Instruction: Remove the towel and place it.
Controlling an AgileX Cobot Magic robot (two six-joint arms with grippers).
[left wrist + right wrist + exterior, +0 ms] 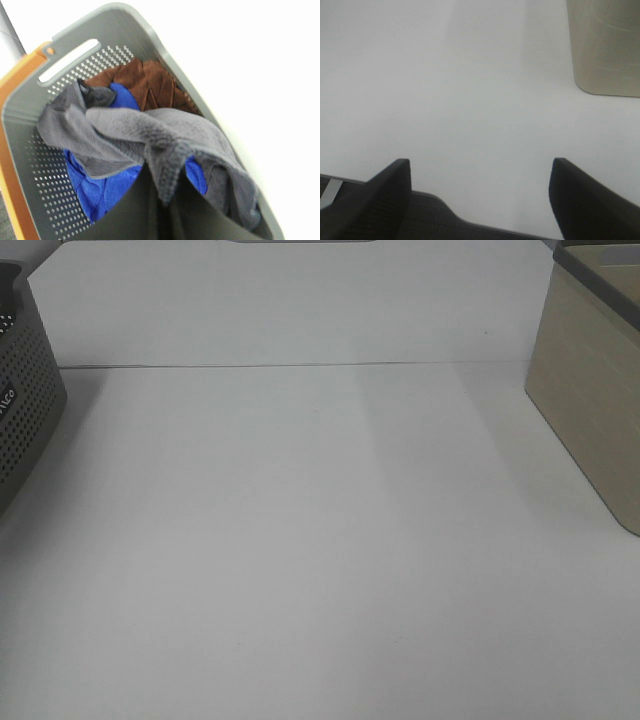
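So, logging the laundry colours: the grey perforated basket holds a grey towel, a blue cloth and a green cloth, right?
Not green: the left wrist view shows the third cloth is brown. The basket, towel and blue cloth are as you say.

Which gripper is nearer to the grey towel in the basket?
Left. The left gripper is at the towel in the basket, apparently shut on a fold of it. The right gripper hangs open over the table, no towel near it.

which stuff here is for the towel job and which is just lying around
For the job: grey towel; left hand, pinching it; grey basket holding it.

Lying about: blue cloth; brown cloth; beige box; right hand, open and idle.
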